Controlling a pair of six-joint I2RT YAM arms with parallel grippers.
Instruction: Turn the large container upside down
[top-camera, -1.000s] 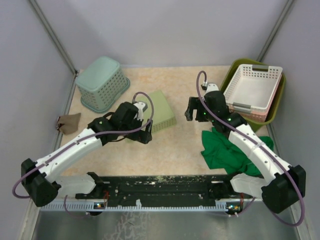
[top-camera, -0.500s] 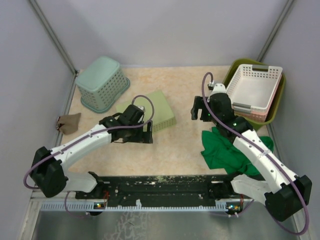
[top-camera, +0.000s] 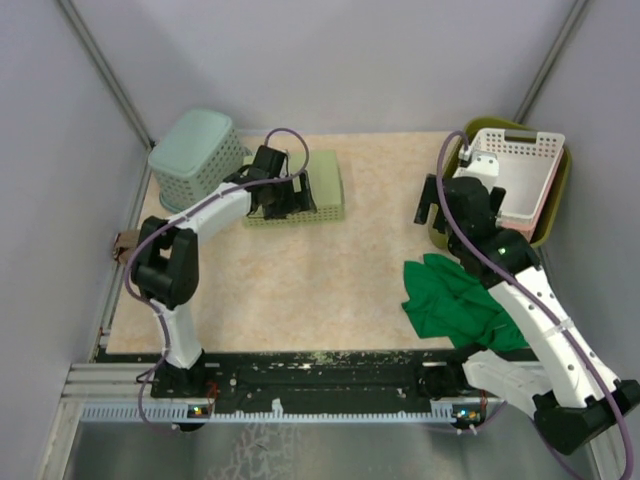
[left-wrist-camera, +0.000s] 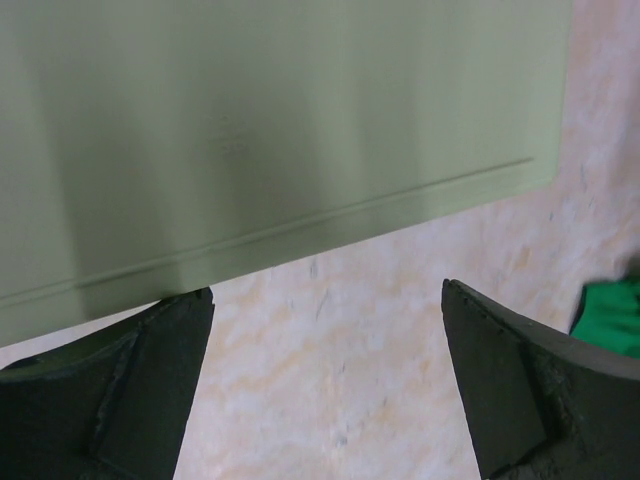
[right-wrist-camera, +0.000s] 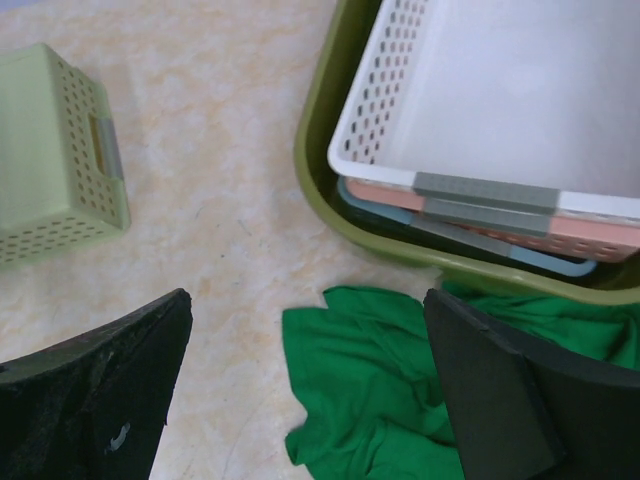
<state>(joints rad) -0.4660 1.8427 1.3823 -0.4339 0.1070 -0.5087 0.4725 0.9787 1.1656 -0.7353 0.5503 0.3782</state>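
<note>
While hovering at 2 o'clock beside upright large container (right-wrist-camera: 318, 150) holding white basket (right-wrist-camera: 520, 90) | right hand (right-wrist-camera: 305, 298): apart | left hand (left-wrist-camera: 327, 290): apart, 11 o'clock, at pale basket (left-wrist-camera: 280, 120)

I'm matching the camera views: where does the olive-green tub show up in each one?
Top external: olive-green tub at the far right corner, white basket inside.
Left wrist: not in it.
Right wrist: tub rim across the upper right.
Shared landmark: green cloth, seen in all three.
</note>
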